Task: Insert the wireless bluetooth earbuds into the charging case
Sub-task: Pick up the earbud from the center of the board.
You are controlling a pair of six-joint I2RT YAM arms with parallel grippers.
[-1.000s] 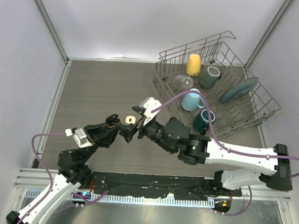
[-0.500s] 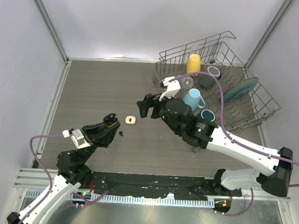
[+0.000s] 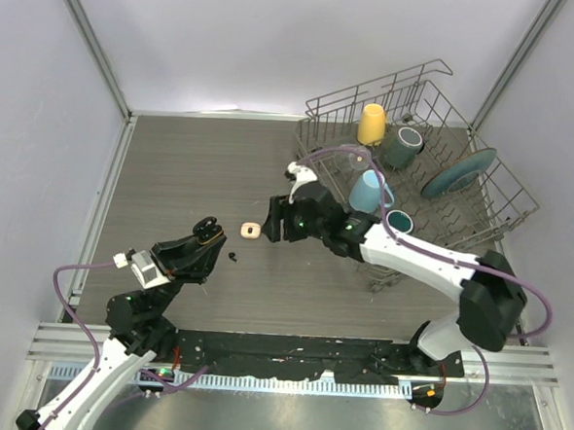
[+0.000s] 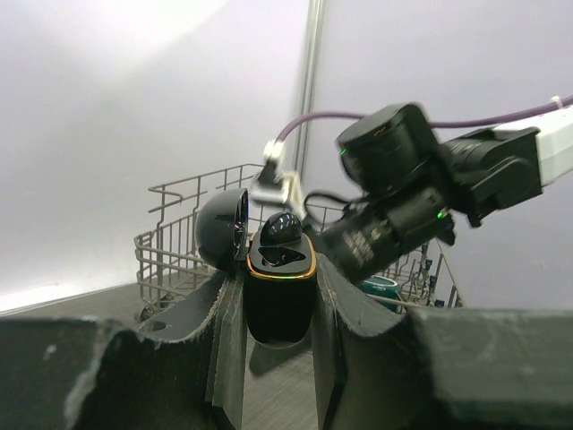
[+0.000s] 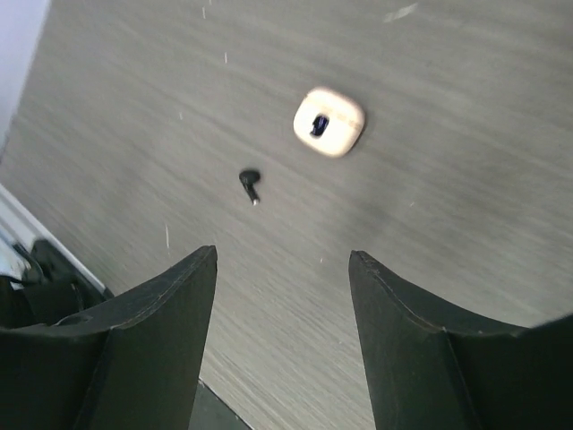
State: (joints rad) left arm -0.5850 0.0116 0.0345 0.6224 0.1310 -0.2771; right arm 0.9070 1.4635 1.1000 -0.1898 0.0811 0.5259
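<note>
While your left gripper [image 3: 206, 232] clamps the black case [image 4: 279, 305], your parted, empty right gripper [image 5: 282, 254] risks flicking the tiny black earbud [image 5: 250, 184] beside the cream case [image 5: 329, 122] by closing off-centre.

A glossy black charging case [image 4: 279, 287] has an orange rim. A cream case [image 5: 329, 122] and a black earbud [image 5: 251, 184] lie on the grey wood-grain desk [image 5: 448, 224].

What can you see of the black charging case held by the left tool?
The glossy black plastic charging case stands upright, clamped on both sides by the left tool. Its domed lid is swung open, hinged at one side. A thin orange rim rings the top, where a shiny black rounded piece sits.
</note>
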